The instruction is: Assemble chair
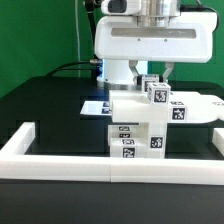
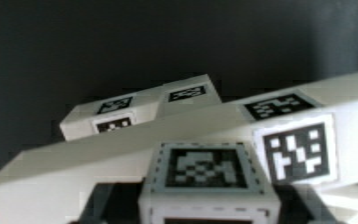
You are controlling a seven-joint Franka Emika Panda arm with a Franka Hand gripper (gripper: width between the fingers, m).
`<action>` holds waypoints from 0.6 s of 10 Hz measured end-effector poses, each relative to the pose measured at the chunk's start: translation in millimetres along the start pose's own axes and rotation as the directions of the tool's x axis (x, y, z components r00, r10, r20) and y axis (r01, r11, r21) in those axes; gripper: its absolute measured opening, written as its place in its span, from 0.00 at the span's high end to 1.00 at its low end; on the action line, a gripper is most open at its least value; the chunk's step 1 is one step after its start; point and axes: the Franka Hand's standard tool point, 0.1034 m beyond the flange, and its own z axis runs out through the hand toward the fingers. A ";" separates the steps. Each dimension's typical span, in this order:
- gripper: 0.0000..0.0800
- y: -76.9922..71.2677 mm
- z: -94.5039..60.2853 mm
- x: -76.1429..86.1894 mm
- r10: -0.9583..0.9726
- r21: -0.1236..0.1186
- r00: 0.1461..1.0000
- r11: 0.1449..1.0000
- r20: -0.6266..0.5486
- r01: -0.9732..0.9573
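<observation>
One claw [image 1: 152, 86] comes down from 12 o'clock in the exterior view onto the chair [image 1: 140, 125], its jaws nearly closed around a small tagged white block [image 1: 157, 94] at the top of the stack. The chair's chunky white pieces stand piled on the black tabletop [image 1: 45, 110], just behind the white border rail [image 1: 60, 158] toward 6 o'clock. The wrist view shows the tagged block [image 2: 202, 172] close up, with more tagged white pieces [image 2: 149, 108] behind.

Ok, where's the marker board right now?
In the exterior view the marker board lies flat on the black table, left of centre, just behind the chair, near the robot's base.
</observation>
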 end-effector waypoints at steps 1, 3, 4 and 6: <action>0.64 -0.3 0.0 -0.1 0.053 0.000 0.999 0.999 0.000 -0.053; 0.64 -1.0 0.0 -0.3 0.133 0.002 0.991 0.991 0.001 -0.133; 0.55 -0.9 0.0 -0.3 0.107 0.002 0.994 0.994 0.001 -0.107; 0.32 -2.0 0.0 -0.6 0.075 0.001 0.997 0.997 0.000 -0.075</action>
